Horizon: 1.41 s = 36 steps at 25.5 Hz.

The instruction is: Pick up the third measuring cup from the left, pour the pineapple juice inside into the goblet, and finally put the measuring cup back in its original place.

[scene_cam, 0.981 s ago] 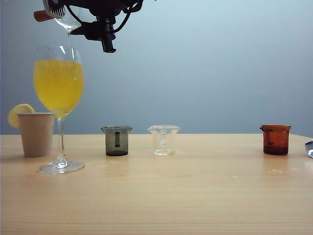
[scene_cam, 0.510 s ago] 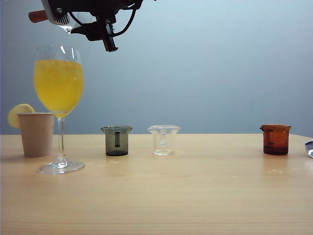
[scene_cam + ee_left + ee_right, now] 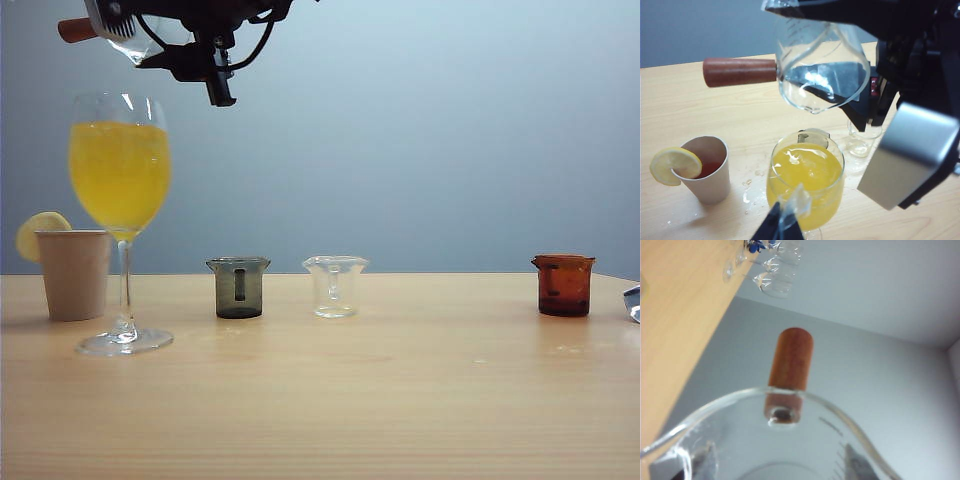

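Little has shifted over the last second. On the table (image 3: 400, 400) nothing has moved. The goblet (image 3: 120, 180) stands at the far left, its bowl filled almost to the rim with yellow juice (image 3: 120, 165), and the level looks the same as a second ago.

High above the goblet, the right gripper (image 3: 160, 25) is clamped on the measuring cup (image 3: 140, 48). The one visible change is a slight roll of that cup. Its reddish-brown handle (image 3: 75, 29) has crept a little higher and further left, and the spout has lifted a touch away from the goblet's rim. From the left wrist camera the cup looks clear and drained, with no stream falling.

This suggests the pour is finished and the tilt is being undone. What remains is to carry the cup right and set it down on the bare patch (image 3: 450, 300) between the clear flared cup (image 3: 335, 285) and the amber cup (image 3: 563, 285).

The left gripper (image 3: 784, 222) hovers on the near side of the goblet. Its fingers are drawn together on nothing.
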Motion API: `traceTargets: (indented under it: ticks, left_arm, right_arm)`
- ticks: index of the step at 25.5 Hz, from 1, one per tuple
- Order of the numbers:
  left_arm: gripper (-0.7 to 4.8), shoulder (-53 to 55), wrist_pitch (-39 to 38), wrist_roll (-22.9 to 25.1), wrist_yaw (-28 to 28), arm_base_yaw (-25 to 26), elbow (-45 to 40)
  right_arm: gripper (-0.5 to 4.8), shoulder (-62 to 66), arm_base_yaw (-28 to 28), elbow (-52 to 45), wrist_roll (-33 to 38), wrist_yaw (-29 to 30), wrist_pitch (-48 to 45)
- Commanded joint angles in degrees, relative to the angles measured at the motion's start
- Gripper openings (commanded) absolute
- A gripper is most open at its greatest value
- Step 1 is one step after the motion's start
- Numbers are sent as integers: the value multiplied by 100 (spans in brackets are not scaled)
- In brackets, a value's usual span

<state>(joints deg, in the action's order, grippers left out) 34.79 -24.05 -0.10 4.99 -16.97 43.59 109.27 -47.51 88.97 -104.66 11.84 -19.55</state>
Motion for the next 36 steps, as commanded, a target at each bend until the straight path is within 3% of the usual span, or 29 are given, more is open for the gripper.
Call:
traceTargets:
  ticks: [1,5,11,16,18,20,23,27,32,36]
  left_arm:
    - [-4,-9,55,-37,20,0,31]
    - [-4,-9,55,-37,20,0,31]
    - [-4,-9,55,-37,20,0,31]
    - [-4,-9,55,-37,20,0,31]
    - [-5,-9,55,-37,20,0,31]
    - [-4,-9,55,-37,20,0,31]
    - [-4,-9,55,-37,20,0,31]
    - [-4,-9,55,-37,20,0,31]
    - [-4,-9,55,-37,17,0,31]
    - [-4,-9,55,-37,20,0,31]
  right_arm:
    - [115,-39,-11,46,1071,31,-140]
    - [115,-42,-11,46,2503,35,-352]
    - [115,-46,24,46,5880,-79,-863]
    - [116,-57,125,46,7370,-184,-881]
    - [115,-57,195,46,8679,-181,-863]
    - [116,-85,245,46,9368,-146,-750]
    - [116,-170,334,46,9438,-466,-348]
    - [116,-422,605,-149,9724,-396,-286]
    - [116,-1143,1095,-1287,10019,-586,-651]
    - [116,-1709,1349,-2192,10017,-1128,-935]
